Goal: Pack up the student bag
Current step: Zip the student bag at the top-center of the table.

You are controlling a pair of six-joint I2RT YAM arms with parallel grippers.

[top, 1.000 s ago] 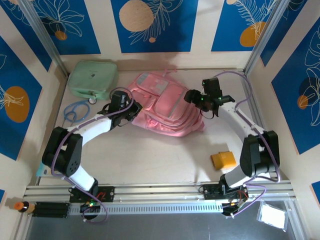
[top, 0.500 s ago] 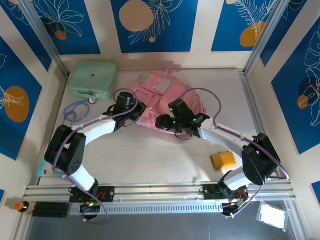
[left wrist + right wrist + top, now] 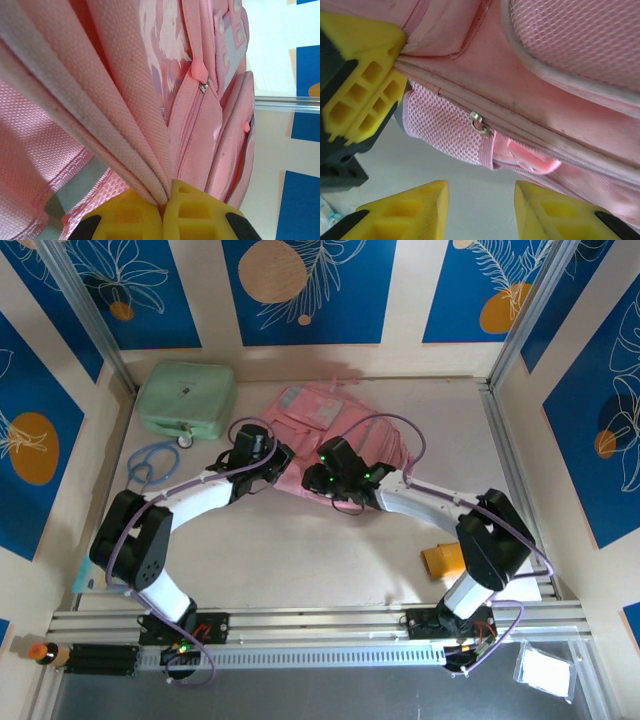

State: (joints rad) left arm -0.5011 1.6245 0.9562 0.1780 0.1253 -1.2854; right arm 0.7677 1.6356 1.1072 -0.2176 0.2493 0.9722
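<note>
The student bag (image 3: pixel 340 440), a soft pink backpack with grey patches, lies flat at the back middle of the table. My left gripper (image 3: pixel 275 462) is at its near left edge, shut on a fold of the bag's fabric (image 3: pixel 150 165), which runs up from between the yellow fingers (image 3: pixel 200 215). My right gripper (image 3: pixel 318 478) hovers close beside it at the same edge, open with nothing between its fingers (image 3: pixel 405 212). Just beyond them, in the right wrist view, are a metal zipper slider (image 3: pixel 480 123) and its pink pull tab (image 3: pixel 527 157) by a mesh side pocket (image 3: pixel 445 132).
A mint-green case (image 3: pixel 187 398) sits at the back left, with a blue looped cord (image 3: pixel 148 462) in front of it. An orange block (image 3: pixel 446 560) lies near the right arm's base. Wooden walls close in three sides.
The right arm has swung from the bag's right side across to its near left edge, and its jaws have narrowed. The left gripper has kept its hold.
</note>
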